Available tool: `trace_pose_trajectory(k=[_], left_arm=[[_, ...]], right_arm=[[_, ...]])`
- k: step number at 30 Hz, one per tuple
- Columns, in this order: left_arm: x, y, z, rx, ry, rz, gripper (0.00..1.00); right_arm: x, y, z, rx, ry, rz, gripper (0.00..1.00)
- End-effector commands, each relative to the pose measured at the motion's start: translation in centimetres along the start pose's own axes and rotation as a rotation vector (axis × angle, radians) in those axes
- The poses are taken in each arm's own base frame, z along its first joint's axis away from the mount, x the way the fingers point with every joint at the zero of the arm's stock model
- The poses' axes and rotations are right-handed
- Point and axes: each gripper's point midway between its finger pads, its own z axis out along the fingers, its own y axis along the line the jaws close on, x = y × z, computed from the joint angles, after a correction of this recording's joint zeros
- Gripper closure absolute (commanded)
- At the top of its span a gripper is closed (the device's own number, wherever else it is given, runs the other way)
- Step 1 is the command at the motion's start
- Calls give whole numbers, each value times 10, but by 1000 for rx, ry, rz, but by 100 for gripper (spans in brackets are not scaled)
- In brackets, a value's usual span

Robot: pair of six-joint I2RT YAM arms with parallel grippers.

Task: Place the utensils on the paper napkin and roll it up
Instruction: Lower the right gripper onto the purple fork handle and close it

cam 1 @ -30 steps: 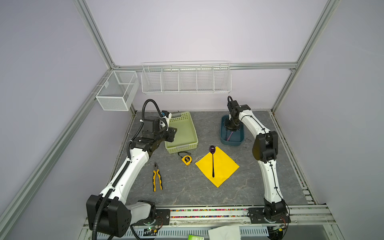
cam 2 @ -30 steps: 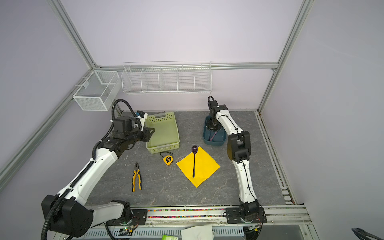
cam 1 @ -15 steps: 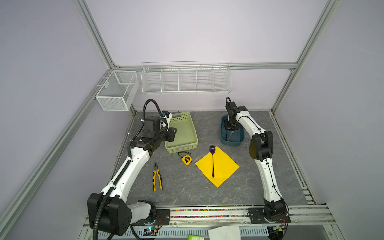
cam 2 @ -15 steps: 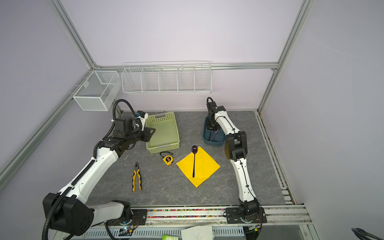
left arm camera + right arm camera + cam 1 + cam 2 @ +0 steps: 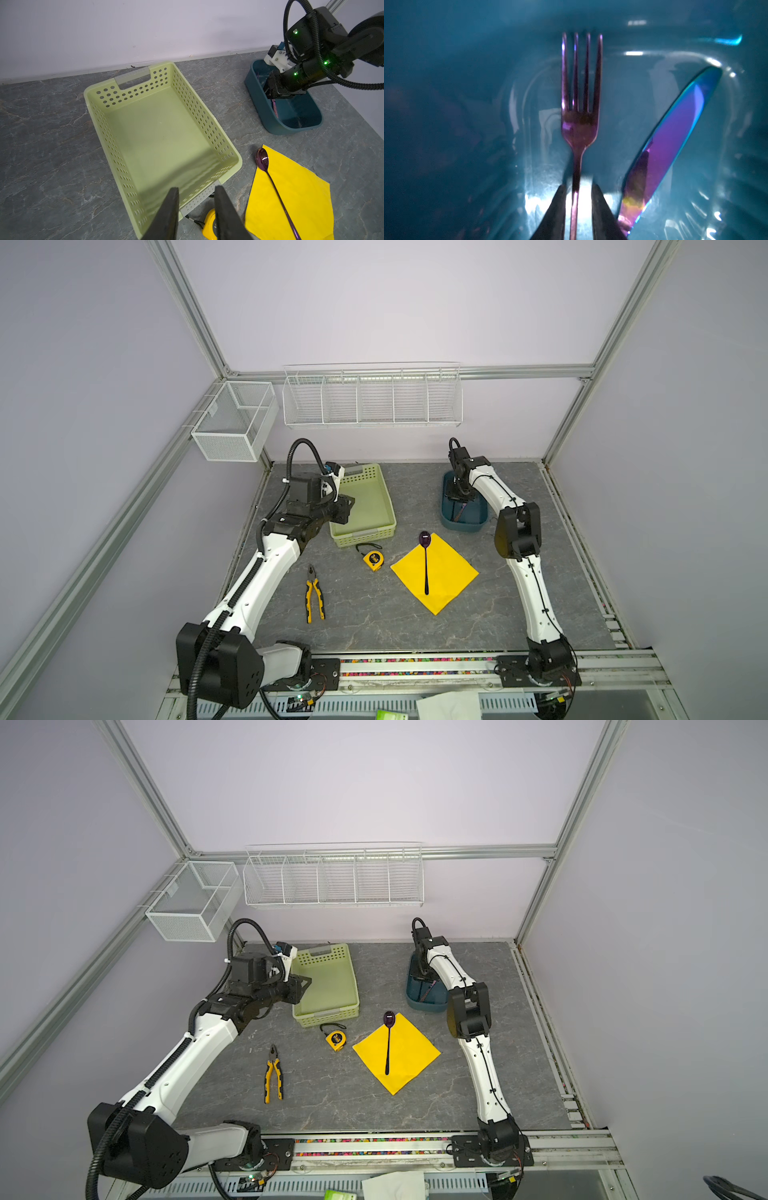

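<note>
The yellow paper napkin (image 5: pixel 449 572) (image 5: pixel 411 1052) (image 5: pixel 301 197) lies flat as a diamond mid-table. A dark spoon (image 5: pixel 426 568) (image 5: pixel 388 1048) (image 5: pixel 268 172) rests on it, its purplish bowl over the far corner. The fork (image 5: pixel 579 124) lies in the blue bin (image 5: pixel 461 526) (image 5: pixel 424 1006) (image 5: pixel 270 124). My right gripper (image 5: pixel 578 188) (image 5: pixel 459 499) reaches down into the bin and straddles the fork's thin handle, with a narrow gap showing on each side. My left gripper (image 5: pixel 196 191) (image 5: pixel 349 506) hovers open and empty over the green basket's left side.
A purple-blue knife (image 5: pixel 670 141) lies slanted beside the fork in the bin. The empty green basket (image 5: pixel 365 537) stands left of the bin. A yellow tape measure (image 5: pixel 373 560) and yellow-handled pliers (image 5: pixel 313 597) lie left of the napkin. White wire baskets (image 5: pixel 372 398) hang on the back wall.
My right arm has shifted slightly left and deeper into the blue bin. The left arm has barely moved. Spoon and napkin are unchanged.
</note>
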Motion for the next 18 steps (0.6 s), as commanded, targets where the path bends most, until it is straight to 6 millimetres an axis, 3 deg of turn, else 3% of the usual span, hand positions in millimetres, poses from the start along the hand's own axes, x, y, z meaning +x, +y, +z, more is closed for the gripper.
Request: trace_pose_trajectory(k=[1,18], left_arm=[[2,3,3,-5,6,22,69],[2,3,-2,-11,2,28,69]], right_arm=[[-3,-5,16,28,-10,-16,76],[32,-19,27,143,109,-87,81]])
